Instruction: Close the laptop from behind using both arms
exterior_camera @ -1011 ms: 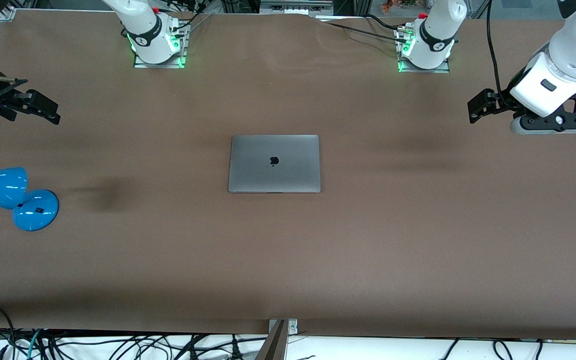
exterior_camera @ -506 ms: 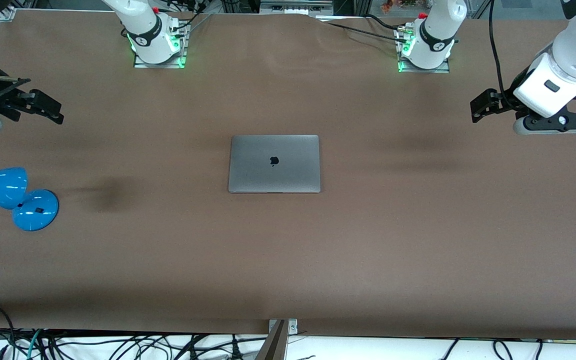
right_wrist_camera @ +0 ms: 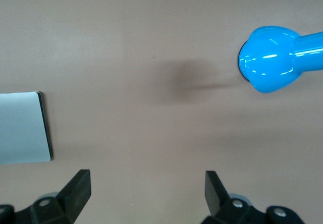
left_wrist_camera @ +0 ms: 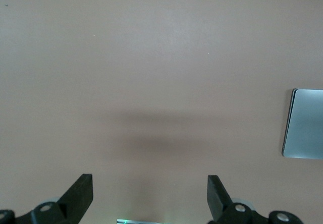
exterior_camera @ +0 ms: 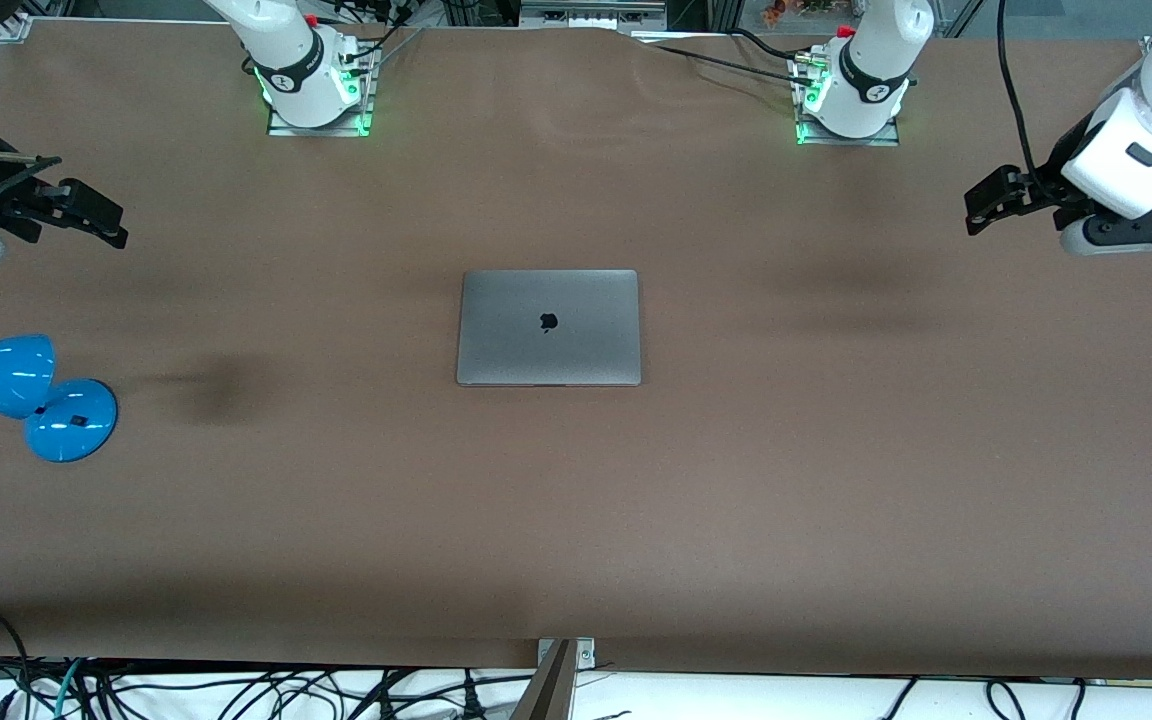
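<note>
The laptop (exterior_camera: 548,327) lies shut flat on the table (exterior_camera: 836,480), so the closing looks done, and the left gripper (left_wrist_camera: 150,196) and right gripper (right_wrist_camera: 148,193) hang with fingers spread, empty, over the table's ends.

Matt grey metal laptop (exterior_camera: 548,327), glossy blue lamp (exterior_camera: 26,395), matt brown table (exterior_camera: 836,480).

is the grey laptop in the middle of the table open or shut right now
Shut. The slim space-grey metal laptop lies flat on the brown table, lid down with its dark logo facing up; no keyboard or screen shows.
</note>
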Robot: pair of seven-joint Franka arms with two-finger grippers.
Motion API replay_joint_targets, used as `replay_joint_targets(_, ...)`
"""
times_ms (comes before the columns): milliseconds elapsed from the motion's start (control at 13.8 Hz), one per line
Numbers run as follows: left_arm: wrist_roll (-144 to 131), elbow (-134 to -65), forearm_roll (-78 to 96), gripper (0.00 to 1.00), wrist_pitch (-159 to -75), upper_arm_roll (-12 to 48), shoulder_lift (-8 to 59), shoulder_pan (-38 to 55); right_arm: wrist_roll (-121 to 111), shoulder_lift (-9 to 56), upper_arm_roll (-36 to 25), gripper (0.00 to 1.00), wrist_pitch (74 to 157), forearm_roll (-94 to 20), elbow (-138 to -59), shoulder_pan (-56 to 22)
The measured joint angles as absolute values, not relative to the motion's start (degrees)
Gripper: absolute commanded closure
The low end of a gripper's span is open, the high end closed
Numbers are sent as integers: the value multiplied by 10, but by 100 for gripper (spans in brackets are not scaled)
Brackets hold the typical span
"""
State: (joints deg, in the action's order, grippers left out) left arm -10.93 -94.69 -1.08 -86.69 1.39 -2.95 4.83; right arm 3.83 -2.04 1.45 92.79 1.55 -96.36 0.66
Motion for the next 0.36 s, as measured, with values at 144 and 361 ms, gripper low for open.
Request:
replay_joint_targets(144, -110, -948, -11, 0, -867, 14, -31, 51, 38, -20, 15, 0, 928, 16, -964, 7)
replay_joint_targets(361, -119, -952, -11, 0, -867, 22, -29, 55, 38, -20, 15, 0, 928, 15, -964, 7)
